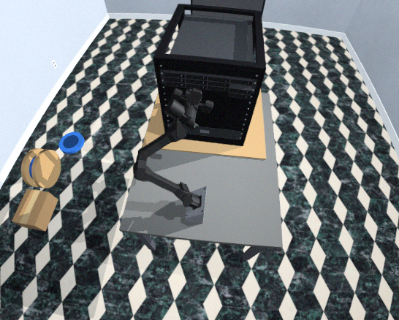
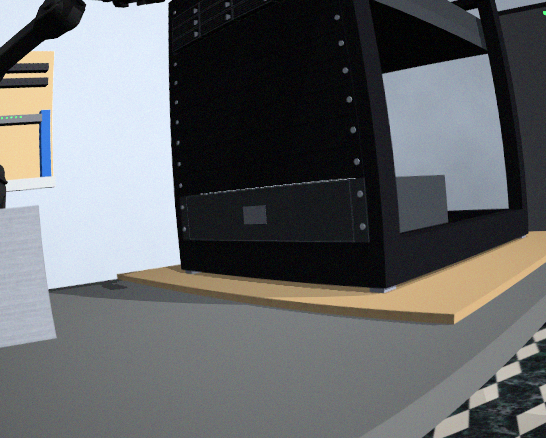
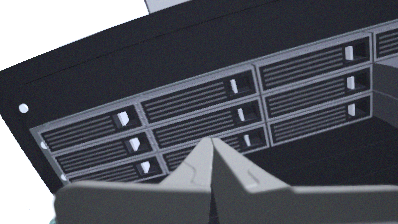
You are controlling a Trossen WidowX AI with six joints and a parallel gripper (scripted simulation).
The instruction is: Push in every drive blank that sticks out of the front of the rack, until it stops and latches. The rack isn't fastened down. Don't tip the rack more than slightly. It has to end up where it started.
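Note:
The black open-frame rack (image 1: 208,60) (image 2: 380,150) stands on a tan mat (image 1: 256,146) (image 2: 425,305) at the far end of the grey table (image 1: 237,204). Rows of slotted drive blanks (image 1: 204,81) (image 3: 200,100) (image 2: 200,15) fill the top of its front. In the right column two blanks stick out toward me. My gripper (image 3: 209,145) (image 1: 183,94) is shut and empty. It points up at the lower row of blanks on the rack's left side, its tips just below the bottom middle blank (image 3: 235,142). I cannot tell whether they touch it.
A flat black panel with a grey label (image 1: 204,131) (image 2: 275,212) sits low in the rack front. The arm's base plate (image 1: 195,204) is on the near table. On the floor at left lie a blue bowl (image 1: 71,142), a round wooden thing (image 1: 40,168) and a box (image 1: 35,209).

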